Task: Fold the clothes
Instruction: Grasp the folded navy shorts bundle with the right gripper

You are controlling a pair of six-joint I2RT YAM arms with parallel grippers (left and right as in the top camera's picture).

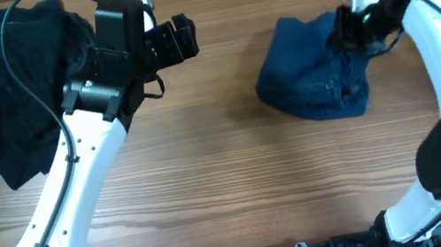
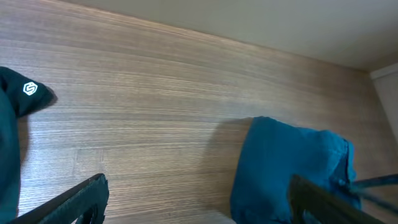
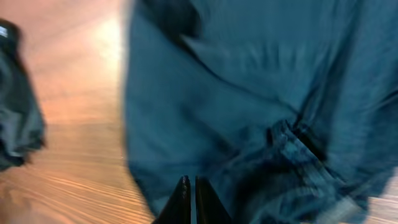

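Blue garment (image 1: 314, 81) on light wood-grain table (image 1: 229, 171)

Two garments on worktop (image 1: 231, 184), well apart.
Left garment (image 1: 8, 87) far-left, right garment (image 1: 314, 67) far-right; left pincer (image 1: 181, 38) above the worktop between them, right pincer (image 1: 352, 25) at right garment's far-right edge.

Item: blue garment (image 1: 316, 76), 2 o'clock, plain dark blue. Item: black garment (image 1: 3, 83), 10 o'clock, small white logo (image 2: 28, 89). Item: table (image 1: 241, 192), brown wood grain.
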